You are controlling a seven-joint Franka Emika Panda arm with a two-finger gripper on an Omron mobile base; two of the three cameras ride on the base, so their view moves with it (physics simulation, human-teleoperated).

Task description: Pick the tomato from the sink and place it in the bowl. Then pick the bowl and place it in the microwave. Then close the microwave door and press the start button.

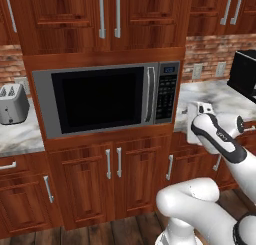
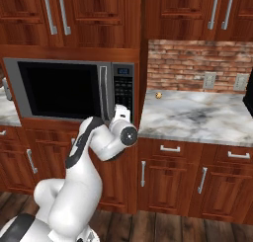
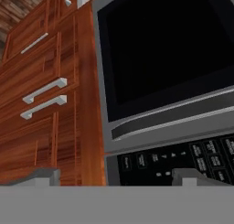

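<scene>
Gripper (image 3: pixel 114 176) first: from my remote station I see its two light grey finger tips standing wide apart at the bottom of the hand view, with nothing between them, so the jaws are released and empty. In the right base view the hand is at the lower right corner of the microwave (image 1: pixel 107 99), near the 5 o'clock edge of the door, close to the front.

Going from left to right in the left base view, I see a small silver toaster (image 1: pixel 12 104) at 9 o'clock on the marble counter (image 1: pixel 15 134). Then comes the microwave, built into the red-brown cabinets (image 1: pixel 90 179). The microwave door (image 1: pixel 97 100) is shut, its black window is dark, and the vertical silver handle (image 1: pixel 148 95) stands at its right edge. Just beside the handle, at 3 o'clock from it, is the black keypad panel (image 1: pixel 167 91). In the hand view this keypad lies directly ahead of the finger tips, rolled sideways, and the buttons are too small to read.

Further right, the right base view shows a marble counter and a brick wall (image 2: pixel 192 63) with two outlets. I cannot see inside the microwave through the dark window.
</scene>
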